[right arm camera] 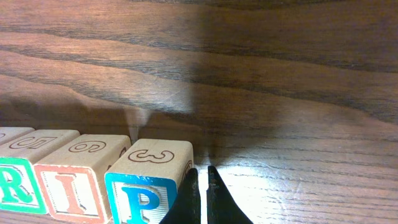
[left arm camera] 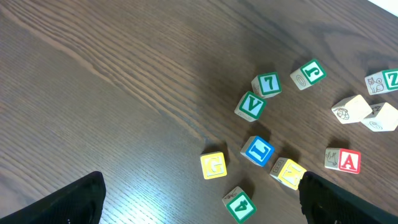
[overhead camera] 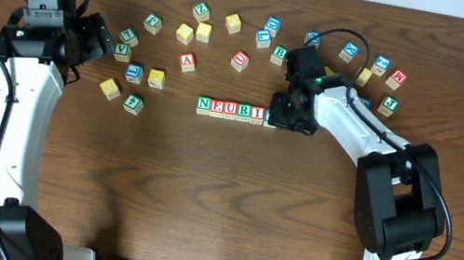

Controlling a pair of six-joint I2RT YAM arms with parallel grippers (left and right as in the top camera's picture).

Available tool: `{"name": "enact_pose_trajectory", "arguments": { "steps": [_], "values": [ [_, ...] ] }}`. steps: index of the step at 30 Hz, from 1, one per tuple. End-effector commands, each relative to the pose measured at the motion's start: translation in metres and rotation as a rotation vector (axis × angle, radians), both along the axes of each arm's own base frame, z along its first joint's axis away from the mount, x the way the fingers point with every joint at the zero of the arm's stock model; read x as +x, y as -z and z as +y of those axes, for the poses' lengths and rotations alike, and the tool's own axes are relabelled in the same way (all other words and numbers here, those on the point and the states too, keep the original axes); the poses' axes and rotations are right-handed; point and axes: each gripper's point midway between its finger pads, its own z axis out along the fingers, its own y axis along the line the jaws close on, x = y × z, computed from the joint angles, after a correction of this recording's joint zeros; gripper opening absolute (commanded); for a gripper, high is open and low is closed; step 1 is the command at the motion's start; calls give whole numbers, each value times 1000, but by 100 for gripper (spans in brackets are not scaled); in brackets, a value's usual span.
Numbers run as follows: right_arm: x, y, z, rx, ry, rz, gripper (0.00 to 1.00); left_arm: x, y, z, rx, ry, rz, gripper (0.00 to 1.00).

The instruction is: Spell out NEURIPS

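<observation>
The letter cubes [overhead camera: 231, 109] are sitting in a straight line about the middle of the worktop [overhead camera: 155, 193], parallel to its near edge, reading N-E-U-R-I-P. The right tool [right arm camera: 202, 186] is resting fully closed and holding nothing. Its tips are seemingly touching the P cube [right arm camera: 146, 190] at the line's right end, probably squaring it up. The left tool [overhead camera: 107, 38] is hanging wide open over loose cubes [left arm camera: 252, 106] toward the far left corner, likely seeking the missing S.
</observation>
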Motion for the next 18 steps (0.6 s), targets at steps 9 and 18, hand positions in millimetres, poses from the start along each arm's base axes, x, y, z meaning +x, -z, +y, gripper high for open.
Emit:
{"name": "enact_pose_trajectory", "arguments": {
  "steps": [9,18],
  "values": [
    [3,-2,8,16,2,-13,1,2,-2,3,7,-5,-4,98],
    [2,-2,11,0,-27,-27,1,2,-2,3,7,-5,-4,98]
  ]
}}
